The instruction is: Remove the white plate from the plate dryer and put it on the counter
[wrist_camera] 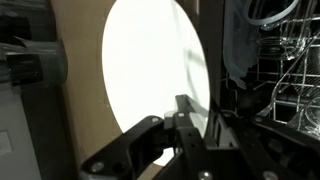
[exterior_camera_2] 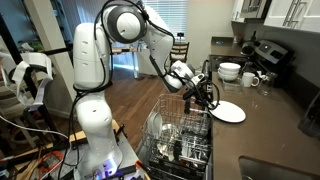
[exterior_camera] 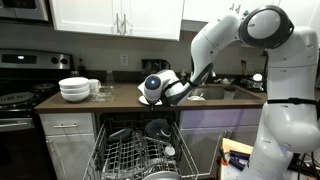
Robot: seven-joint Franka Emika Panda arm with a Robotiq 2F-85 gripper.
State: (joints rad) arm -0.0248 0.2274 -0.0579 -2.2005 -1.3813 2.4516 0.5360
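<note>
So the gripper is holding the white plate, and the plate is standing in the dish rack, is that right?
Not quite. The gripper does hold the white plate, but the plate is out of the dish rack. It is held roughly flat at the counter beside the rack, as an exterior view shows.

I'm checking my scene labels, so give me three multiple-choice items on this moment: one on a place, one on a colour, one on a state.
1. Where is the white plate?
A) standing in the plate dryer
B) at the counter, out of the dryer
C) out of sight

2. What colour is the countertop?
A) dark brown
B) white
C) green

3. How is the gripper?
A) open and empty
B) shut on the plate's rim
C) not in view

Answers: 1 B, an exterior view shows the plate beside the rack at the counter's edge. 2 A, the top is brown in both exterior views. 3 B, the wrist view shows fingers on the rim.
</note>
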